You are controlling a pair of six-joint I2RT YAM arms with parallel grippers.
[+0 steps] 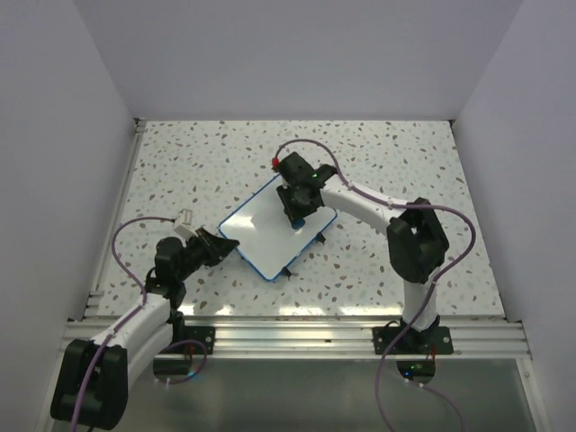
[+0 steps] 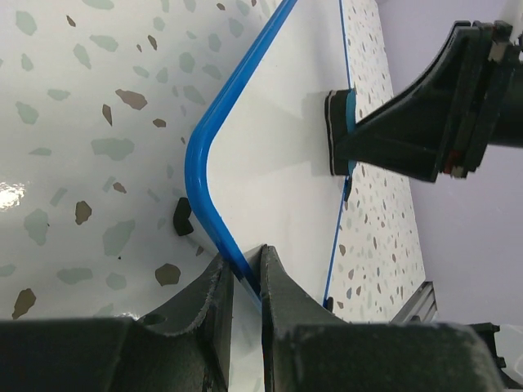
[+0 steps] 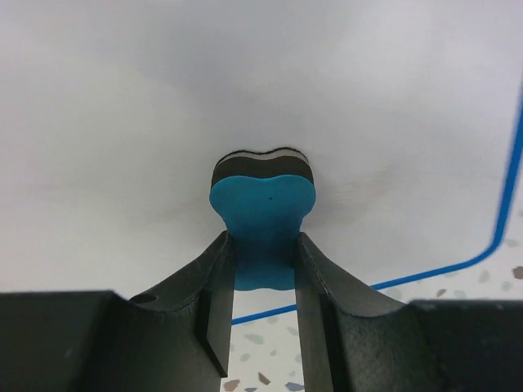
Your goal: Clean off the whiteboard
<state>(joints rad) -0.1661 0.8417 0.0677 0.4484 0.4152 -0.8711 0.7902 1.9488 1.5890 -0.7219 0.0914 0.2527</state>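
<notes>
no legible text, labels, numbers or signs anywhere

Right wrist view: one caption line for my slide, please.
Right gripper holds the blue eraser against the whiteboard.

whiteboard (image 2: pixel 278 139): smooth white face, satin sheen, soft shading, bright glare patch at left in top view. rim (image 2: pixel 198 175): glossy blue plastic by the look.
eraser (image 3: pixel 263 204): matt blue foam-like body, w/ dark felt-like pad layer (image 3: pixel 261 162) on the board side.
left gripper (image 2: pixel 245 268) & right gripper (image 3: pixel 263 249): black matt plastic, slightly grainy, fine layer lines like 3D print.
tabletop (image 1: pixel 396 153): glossy terrazzo-pattern laminate, bright specular spot in left wrist view.
front rail (image 1: pixel 297 335): bare extruded alu, dull metallic sheen.
arm shells (image 1: pixel 360 205): smooth white plastic, joints black matt.
walls (image 1: pixel 297 54): flat matt, pale.
</notes>
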